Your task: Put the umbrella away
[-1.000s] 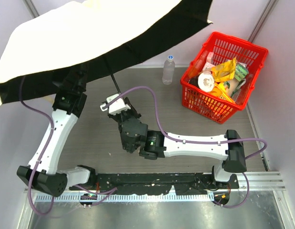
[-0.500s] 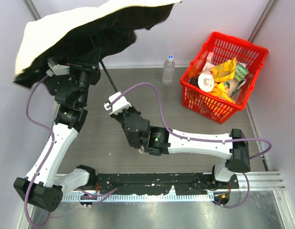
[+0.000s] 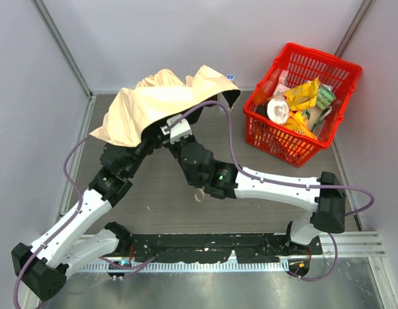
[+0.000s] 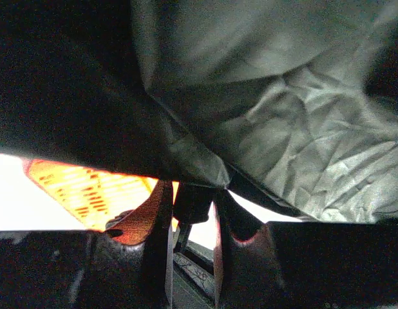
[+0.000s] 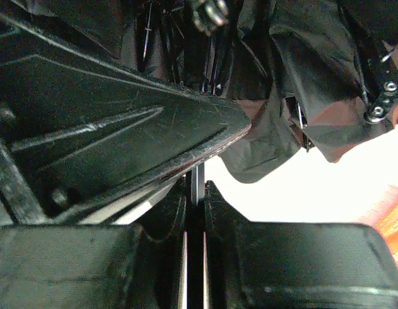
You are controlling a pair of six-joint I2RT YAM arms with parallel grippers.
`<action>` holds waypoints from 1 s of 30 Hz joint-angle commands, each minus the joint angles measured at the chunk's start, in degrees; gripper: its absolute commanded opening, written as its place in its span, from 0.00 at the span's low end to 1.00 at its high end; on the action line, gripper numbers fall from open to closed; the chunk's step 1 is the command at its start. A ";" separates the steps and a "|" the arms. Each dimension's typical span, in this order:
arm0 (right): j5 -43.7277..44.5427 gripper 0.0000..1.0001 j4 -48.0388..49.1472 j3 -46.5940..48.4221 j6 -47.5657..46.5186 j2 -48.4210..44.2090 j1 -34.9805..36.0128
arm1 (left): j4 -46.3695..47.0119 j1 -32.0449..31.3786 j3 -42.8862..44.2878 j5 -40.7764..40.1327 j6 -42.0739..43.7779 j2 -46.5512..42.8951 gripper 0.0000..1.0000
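Umbrella [image 3: 154,106] lower now — grey tabletop [image 3: 157,199]

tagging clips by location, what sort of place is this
Probably a robot lab cell, not a home: left arm and right arm bolted to a rail at the table's near edge, bare pale walls around it, and a red basket of packaged goods near the umbrella.

Red plastic basket [image 3: 283,147] upper right, packed full: yellow packets [image 3: 303,92], a green packet [image 3: 324,98], a white round item [image 3: 278,109]. Blue bottle cap [image 3: 230,77] just left of the basket, the bottle itself hidden. Grey wood-grain table [image 3: 154,212]. Black base plate [image 3: 205,243] along the bottom edge.
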 commanded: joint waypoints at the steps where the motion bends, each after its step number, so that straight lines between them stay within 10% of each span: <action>1: -6.29 0.01 11.88 -4.30 7.56 -6.93 0.19 | -9.59 -2.63 -1.24 2.16 -0.40 -2.63 0.00; 5: -7.34 0.01 11.09 -7.03 10.46 -7.98 -0.77 | -7.50 -2.63 -0.54 3.90 0.04 -2.38 0.02; 7: -9.80 0.01 10.22 -7.65 12.65 -8.86 -2.69 | -7.92 -2.63 -0.19 6.19 -0.22 -2.11 0.56; 9: -14.10 0.01 6.90 -7.56 17.57 -10.26 -6.02 | -11.78 -2.54 -0.53 9.79 1.78 -3.95 0.81; 15: -28.25 0.01 -14.63 2.70 28.03 -10.27 -15.44 | -27.36 -2.54 -10.71 13.48 8.31 -18.25 0.90; 21: -35.89 0.00 -16.60 1.67 28.65 -9.65 -20.90 | -19.80 -2.45 -19.17 25.08 10.23 -35.75 0.72; 30: -51.51 0.01 -11.52 -1.92 29.71 -12.28 -25.20 | -45.26 -2.54 8.40 8.51 30.87 -38.86 0.91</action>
